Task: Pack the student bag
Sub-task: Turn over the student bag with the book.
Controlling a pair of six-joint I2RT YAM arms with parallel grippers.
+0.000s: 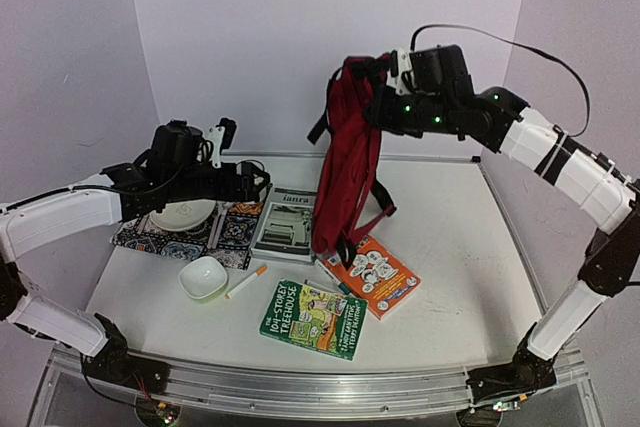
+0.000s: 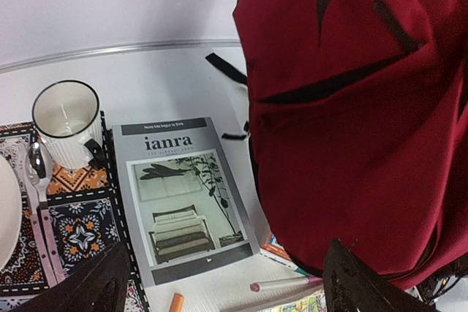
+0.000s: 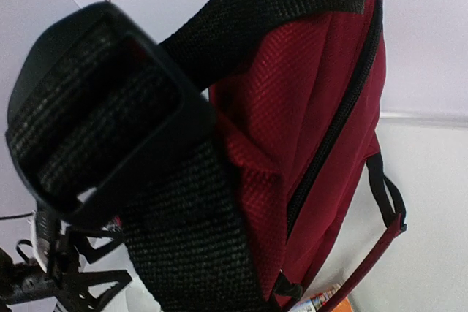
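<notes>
1. One student bag: dark red with black straps, hanging straight down from the right jaws. Lower end down at the table; contact there not clear.
2. Two grippers. Right gripper: jaws pressed together, pinching the black webbing at the bag's top. One black buckle close against that wrist camera.
3. Left gripper: jaws spread wide, nothing between them, clear of the bag's side.
4. Directly under the left jaws: one magazine headed "ianra", flat on the table.
5. Left of the left jaws: one patterned placemat, bearing one white mug, one spoon and one plate.
6. From the left jaws toward the arm bases: one white bowl and one orange-tipped marker just beside it.
7. Two books, both well below the right jaws. One orange book at the foot of the bag. One green book nearer the bases, close to the orange one.
8. One pink-tipped pen, just inside the left gripper's right finger, beside the bag's lower edge.
</notes>
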